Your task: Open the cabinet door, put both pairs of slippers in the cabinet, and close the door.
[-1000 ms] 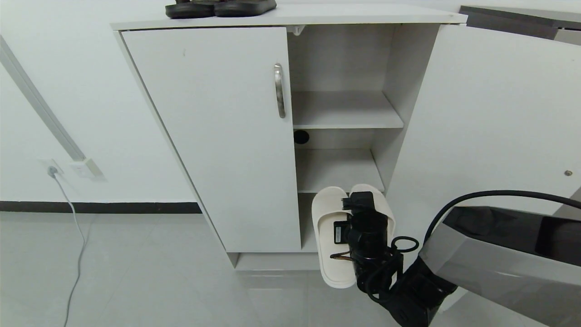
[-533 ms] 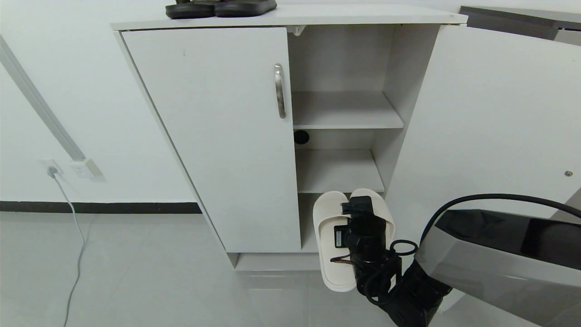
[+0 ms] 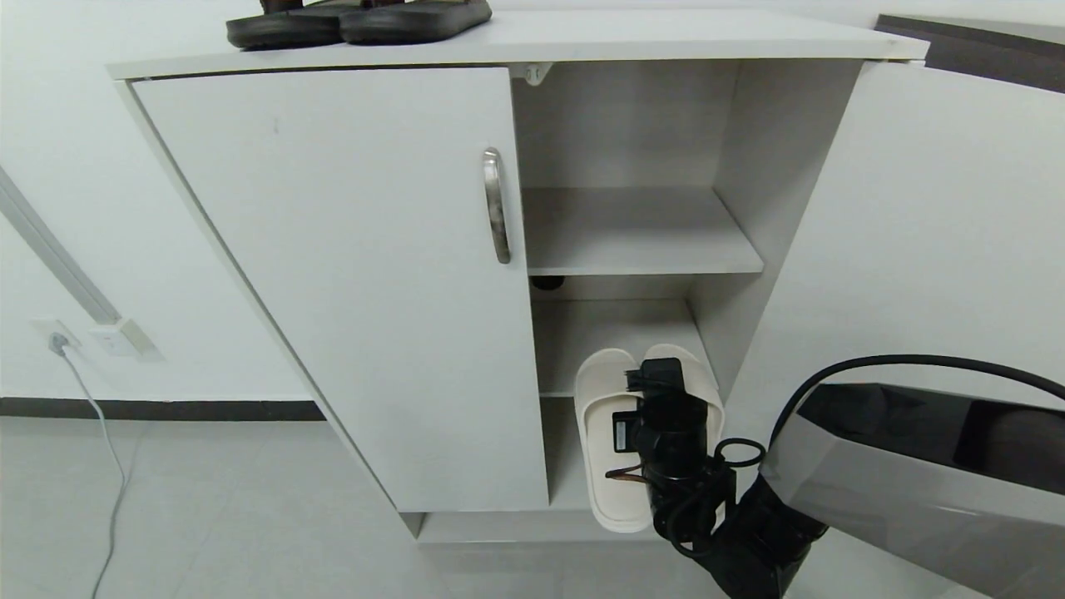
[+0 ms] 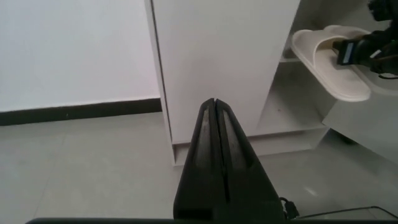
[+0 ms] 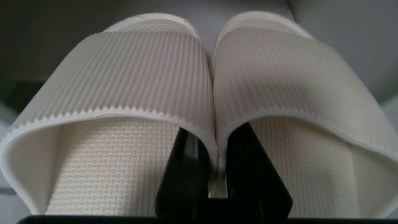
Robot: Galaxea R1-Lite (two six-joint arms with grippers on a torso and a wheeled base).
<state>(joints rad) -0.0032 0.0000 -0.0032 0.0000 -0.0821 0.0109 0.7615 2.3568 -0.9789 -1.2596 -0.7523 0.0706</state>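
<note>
Grey floor tiles (image 3: 208, 516) and a plain white wall surround the white cabinet (image 3: 516, 37), whose right door (image 3: 915, 233) stands swung open beside the right gripper (image 3: 657, 378). That gripper is clamped on the white slippers (image 3: 603, 433), one finger under each strap, pinching the two touching inner walls together. The pair's toes point ahead of it at the lower shelf (image 3: 616, 333). The black slippers (image 3: 358, 21) sit on the cabinet top, well above and to its left. The left gripper (image 4: 214, 124) hangs low with its fingers pressed together, holding nothing. The likely risks are that the toes catch the shelf's front edge, or that one slipper works out of so narrow a pinch.
</note>
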